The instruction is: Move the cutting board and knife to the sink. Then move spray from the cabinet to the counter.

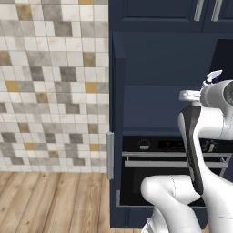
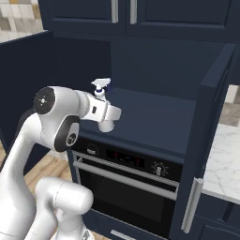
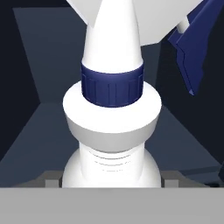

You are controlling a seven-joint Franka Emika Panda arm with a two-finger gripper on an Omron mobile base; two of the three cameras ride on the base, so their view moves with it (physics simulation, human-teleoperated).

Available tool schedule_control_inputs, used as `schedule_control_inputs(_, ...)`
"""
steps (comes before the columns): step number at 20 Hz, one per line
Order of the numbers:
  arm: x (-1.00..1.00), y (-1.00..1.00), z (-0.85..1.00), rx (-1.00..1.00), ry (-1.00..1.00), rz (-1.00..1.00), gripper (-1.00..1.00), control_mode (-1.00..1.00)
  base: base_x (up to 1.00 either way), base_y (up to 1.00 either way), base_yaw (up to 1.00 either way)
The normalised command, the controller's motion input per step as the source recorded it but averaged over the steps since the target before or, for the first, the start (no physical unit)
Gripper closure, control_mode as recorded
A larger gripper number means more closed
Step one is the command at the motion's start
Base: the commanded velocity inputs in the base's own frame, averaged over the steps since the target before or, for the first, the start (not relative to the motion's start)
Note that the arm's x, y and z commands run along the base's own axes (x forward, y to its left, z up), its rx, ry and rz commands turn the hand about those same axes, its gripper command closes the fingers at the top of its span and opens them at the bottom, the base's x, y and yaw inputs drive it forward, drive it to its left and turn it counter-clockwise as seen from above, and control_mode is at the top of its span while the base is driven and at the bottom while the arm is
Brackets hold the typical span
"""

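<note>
The spray [image 3: 111, 127], a white bottle with a navy collar and a white trigger head, stands in the shelf niche of the navy cabinet [image 2: 154, 117]. It looms close in the hand view. My gripper [image 3: 111, 181] is closed on its lower body, with a grey fingertip [image 3: 52, 182] against each side. The spray's nozzle [image 2: 100, 86] pokes up above my hand in the right base view, and the nozzle [image 1: 213, 77] is also in the left base view. The cutting board, knife and sink are out of view.
The built-in oven [image 2: 126, 183] sits just under the niche. The cabinet's door panel [image 2: 208, 140] stands open on the right, with the marble counter [image 2: 224, 159] beyond it. Navy wall cupboards [image 2: 122, 14] hang above. A tiled wall [image 1: 50, 82] and wooden floor [image 1: 50, 200] lie to the left.
</note>
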Motion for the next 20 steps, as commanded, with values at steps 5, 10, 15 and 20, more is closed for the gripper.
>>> schedule_control_inputs(5,-0.20,0.07,-0.11,-0.02,0.03,0.00,1.00,-1.00,0.00,0.00,0.00)
schedule_control_inputs(10,0.00,0.00,-0.03,0.00,0.00,0.00,1.00,-1.00,0.00,0.00,0.00)
schedule_control_inputs(15,-0.05,0.03,0.00,0.00,0.00,0.00,1.00,-1.00,0.00,0.00,0.00)
schedule_control_inputs(20,-0.18,0.01,0.00,0.00,0.00,0.00,1.00,1.00,-0.48,0.02,0.00)
